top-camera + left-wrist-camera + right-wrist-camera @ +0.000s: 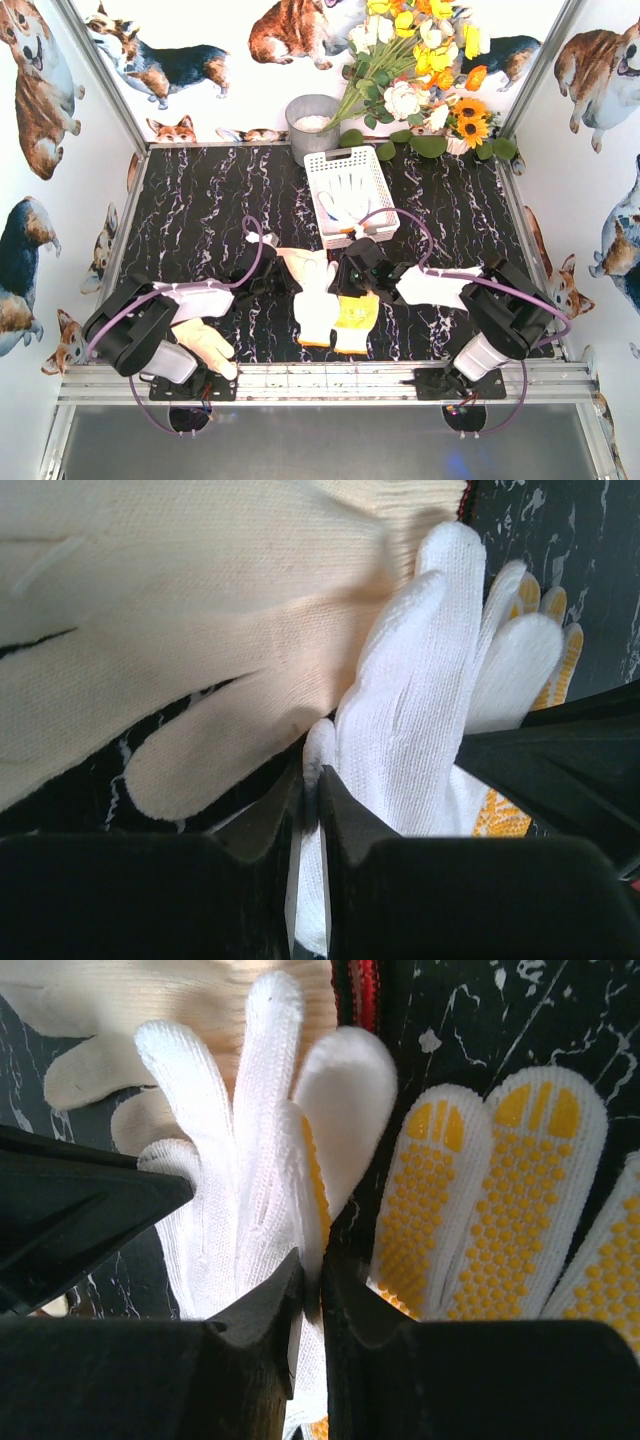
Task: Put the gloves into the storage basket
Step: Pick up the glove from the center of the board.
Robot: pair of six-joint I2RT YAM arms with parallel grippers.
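Left wrist: white glove [420, 700] — its edge pinched between fingers [355, 825].

We saw a white knit glove [420, 710], a cream knit glove [150, 600] and a yellow-dotted white glove [500, 1210]. The storage basket [342, 154] was white, with slotted lattice sides. The table [200, 220] was black, marbled with white veins. The bucket [300, 135] was grey. The walls [90, 180] were white, printed with tan corgis. The flowers [420, 50] were yellow, white and orange.
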